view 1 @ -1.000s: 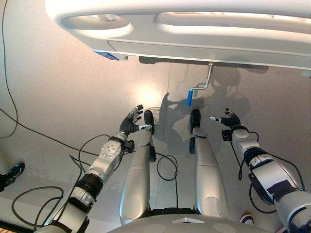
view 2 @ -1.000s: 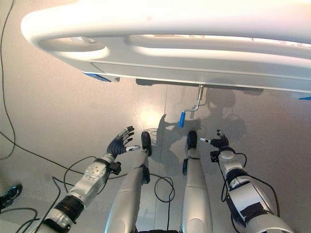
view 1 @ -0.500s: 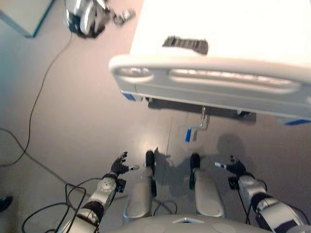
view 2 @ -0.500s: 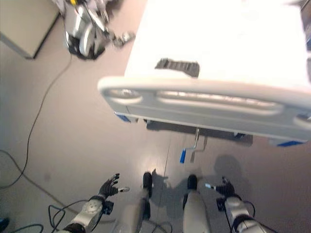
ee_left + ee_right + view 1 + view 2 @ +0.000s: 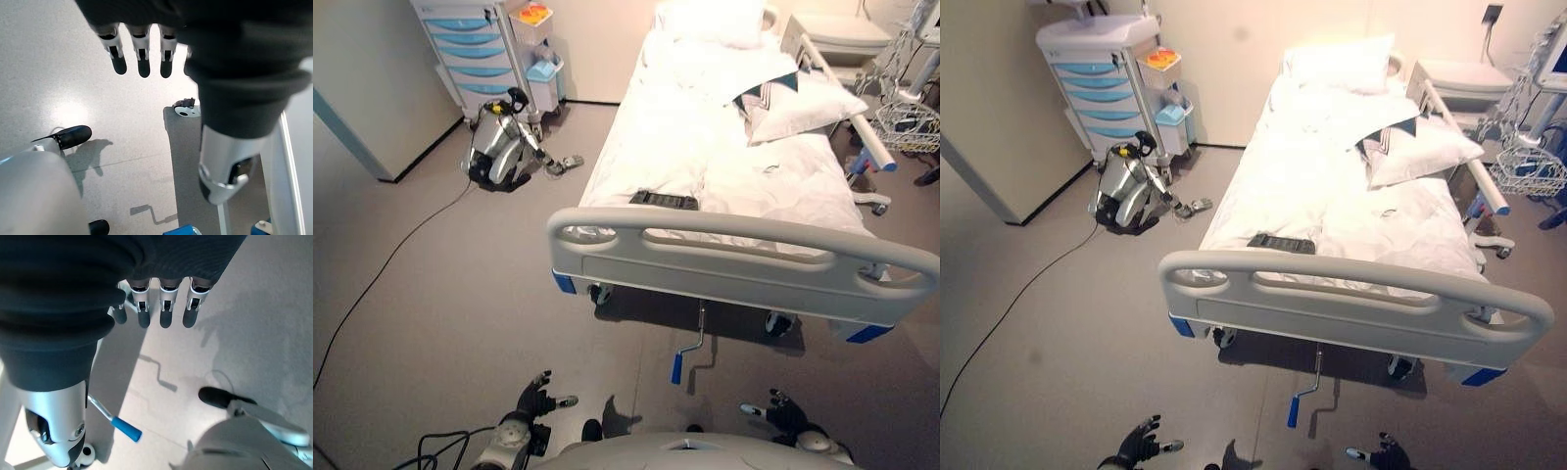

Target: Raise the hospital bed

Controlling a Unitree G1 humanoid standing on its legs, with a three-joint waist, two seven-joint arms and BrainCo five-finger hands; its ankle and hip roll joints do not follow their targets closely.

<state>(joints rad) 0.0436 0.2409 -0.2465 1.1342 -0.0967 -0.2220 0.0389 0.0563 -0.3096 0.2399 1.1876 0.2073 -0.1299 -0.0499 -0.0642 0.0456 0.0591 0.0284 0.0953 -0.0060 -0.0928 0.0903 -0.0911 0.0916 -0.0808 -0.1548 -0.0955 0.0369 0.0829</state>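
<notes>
At centre frame stands the bed point(image 5: 724, 255), its white footboard point(image 5: 705, 266) facing the robot and its head at 12 o'clock by the wall. Below the footboard, at about 6 o'clock from its middle, a metal crank point(image 5: 690, 343) hangs down to a blue grip point(image 5: 676, 368) just above the grey floor point(image 5: 440, 294). Nothing touches the crank.

Both hands sit low at the bottom edge, well apart from the crank. Between 8 and 9 o'clock from the grip, the left hand point(image 5: 536, 399) hovers over the floor with its fingers point(image 5: 142, 54) straight and spread, thumb out to the side, holding nothing. At 5 o'clock from the grip, the right hand point(image 5: 775, 411) is likewise empty, its fingers point(image 5: 164, 308) straight and loosely fanned; its wrist view shows the blue grip beyond them.

On the mattress near the foot lies a dark flat remote point(image 5: 664, 200). Pillows point(image 5: 803, 103) rest toward the head, at 1 o'clock. At 10 o'clock from the bed, a silver machine point(image 5: 501, 149) lies on the floor before a cart point(image 5: 470, 54) with blue drawers. At 2 o'clock stands a wire basket point(image 5: 911, 122).
</notes>
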